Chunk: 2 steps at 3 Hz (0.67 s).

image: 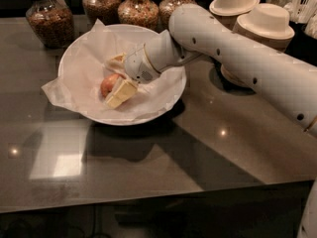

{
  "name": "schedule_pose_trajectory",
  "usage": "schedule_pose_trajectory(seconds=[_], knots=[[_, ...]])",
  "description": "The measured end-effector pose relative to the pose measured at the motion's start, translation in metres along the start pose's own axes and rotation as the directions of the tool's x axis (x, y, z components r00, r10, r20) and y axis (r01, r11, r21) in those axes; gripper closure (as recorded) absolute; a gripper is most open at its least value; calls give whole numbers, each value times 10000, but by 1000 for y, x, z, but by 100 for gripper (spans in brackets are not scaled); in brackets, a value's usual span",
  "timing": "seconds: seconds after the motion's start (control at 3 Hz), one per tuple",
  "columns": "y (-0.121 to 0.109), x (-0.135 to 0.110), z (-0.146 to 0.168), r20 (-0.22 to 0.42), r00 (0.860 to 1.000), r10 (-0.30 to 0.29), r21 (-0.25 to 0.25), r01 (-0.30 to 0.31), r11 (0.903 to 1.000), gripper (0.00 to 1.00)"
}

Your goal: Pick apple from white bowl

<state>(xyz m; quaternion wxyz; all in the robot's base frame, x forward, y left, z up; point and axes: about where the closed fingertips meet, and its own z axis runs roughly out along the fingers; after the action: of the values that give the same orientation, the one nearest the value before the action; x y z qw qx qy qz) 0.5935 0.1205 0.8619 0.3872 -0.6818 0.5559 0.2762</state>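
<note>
Inside one white bowl (148,114), the tool (117,80) sits spread beside one apple (107,85).

The white arm (247,53) reaches in from the right edge, angling up and leftward (its thick segment is dotted with small dark holes). The rounded wrist (148,63) tips the gripper (112,82) down inside the white bowl (171,98), where its two cream fingers (121,91) stand spread apart, one far, one near.
</note>
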Motion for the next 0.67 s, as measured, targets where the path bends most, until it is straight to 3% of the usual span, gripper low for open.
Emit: schedule_pose_trajectory(seconds=[0.67], knots=[[2,4,8,-16,9999,106,-166,-106,9998,64]])
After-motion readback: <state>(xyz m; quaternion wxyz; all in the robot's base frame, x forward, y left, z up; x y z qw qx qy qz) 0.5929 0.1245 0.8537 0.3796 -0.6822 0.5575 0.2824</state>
